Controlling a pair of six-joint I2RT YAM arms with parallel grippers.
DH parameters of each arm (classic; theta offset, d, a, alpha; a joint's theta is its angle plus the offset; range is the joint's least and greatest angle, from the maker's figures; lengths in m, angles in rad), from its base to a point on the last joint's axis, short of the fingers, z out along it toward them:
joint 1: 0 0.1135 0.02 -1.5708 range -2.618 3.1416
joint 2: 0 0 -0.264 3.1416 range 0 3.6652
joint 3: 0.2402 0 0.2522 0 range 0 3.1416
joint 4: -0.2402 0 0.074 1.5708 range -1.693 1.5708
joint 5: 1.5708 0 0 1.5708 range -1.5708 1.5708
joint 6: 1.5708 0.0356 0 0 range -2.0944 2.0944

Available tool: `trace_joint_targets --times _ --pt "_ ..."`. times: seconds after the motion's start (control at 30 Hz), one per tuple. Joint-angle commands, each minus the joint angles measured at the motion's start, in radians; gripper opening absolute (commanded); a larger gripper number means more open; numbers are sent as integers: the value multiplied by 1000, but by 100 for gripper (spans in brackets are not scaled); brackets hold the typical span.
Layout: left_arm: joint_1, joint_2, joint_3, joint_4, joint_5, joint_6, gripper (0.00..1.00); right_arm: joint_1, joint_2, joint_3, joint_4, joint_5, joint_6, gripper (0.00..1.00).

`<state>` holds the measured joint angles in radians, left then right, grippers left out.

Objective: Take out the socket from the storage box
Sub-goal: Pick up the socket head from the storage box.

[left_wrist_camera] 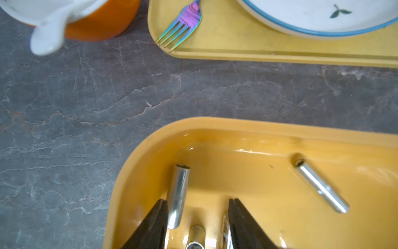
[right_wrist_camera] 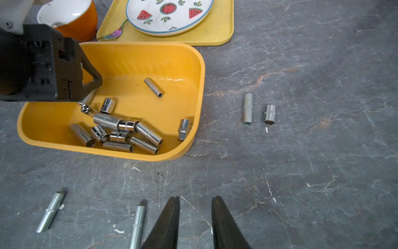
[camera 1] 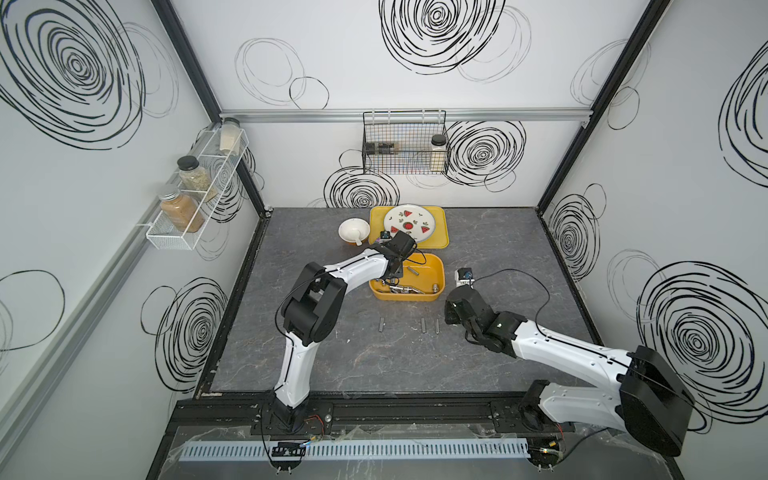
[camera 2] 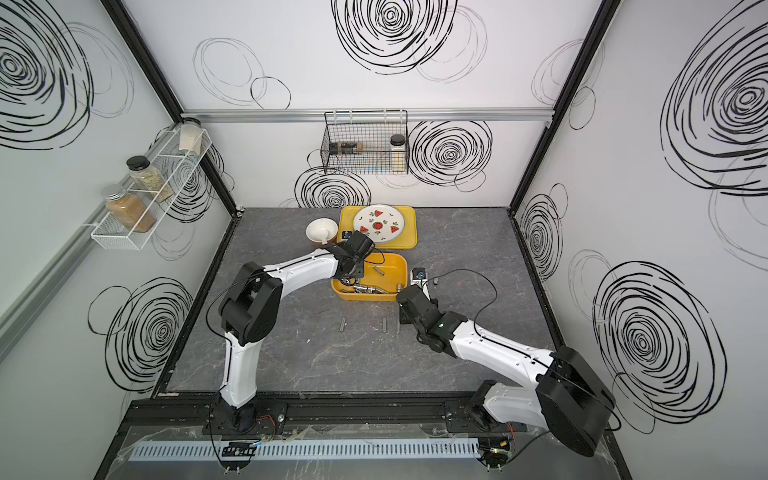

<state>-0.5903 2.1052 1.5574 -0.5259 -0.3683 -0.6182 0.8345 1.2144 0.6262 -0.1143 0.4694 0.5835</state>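
The storage box (camera 1: 430, 266) (right_wrist_camera: 140, 58) is a deep yellow-orange tub at mid-table. Several chrome sockets (right_wrist_camera: 120, 129) lie piled at its near side, and one long socket (right_wrist_camera: 153, 87) (left_wrist_camera: 321, 185) lies apart. My left gripper (left_wrist_camera: 197, 215) (camera 1: 395, 275) reaches into the box's left end, open. A short socket (left_wrist_camera: 196, 235) lies between its fingers. A long socket (left_wrist_camera: 178, 198) rests against one finger (left_wrist_camera: 159, 217). My right gripper (right_wrist_camera: 196, 199) hangs open over bare table near the box's right front, holding nothing.
Loose sockets lie on the table: three in front of the box (camera 1: 423, 325) and two to its right (right_wrist_camera: 247, 108). Behind the box sit a flat yellow tray (camera 1: 438, 243) with a watermelon plate (camera 1: 409, 222) and fork (left_wrist_camera: 183, 23), and an orange bowl (camera 1: 354, 230).
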Motion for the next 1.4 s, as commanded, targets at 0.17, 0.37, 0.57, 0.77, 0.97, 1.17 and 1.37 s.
trace_joint_targets --times 0.17,0.37,0.57,0.77,0.97,1.17,1.37 --pt "18 83 27 -29 -18 -56 52 -3 2 -19 33 -7 -13 30" --pt "28 123 7 6 51 -60 51 -3 21 -15 31 -20 -13 30" --pt "39 116 -10 36 101 -43 39 -3 29 -15 33 -24 -14 30" --pt "39 75 -12 47 103 -22 25 -3 44 -11 34 -29 -17 30" --pt "38 44 8 51 99 -8 16 -3 51 -5 23 -46 -20 30" --pt "35 -25 6 78 95 13 14 -3 57 4 12 -56 -17 29" --pt "27 -96 10 73 82 27 14 -3 49 -2 14 -45 -17 29"
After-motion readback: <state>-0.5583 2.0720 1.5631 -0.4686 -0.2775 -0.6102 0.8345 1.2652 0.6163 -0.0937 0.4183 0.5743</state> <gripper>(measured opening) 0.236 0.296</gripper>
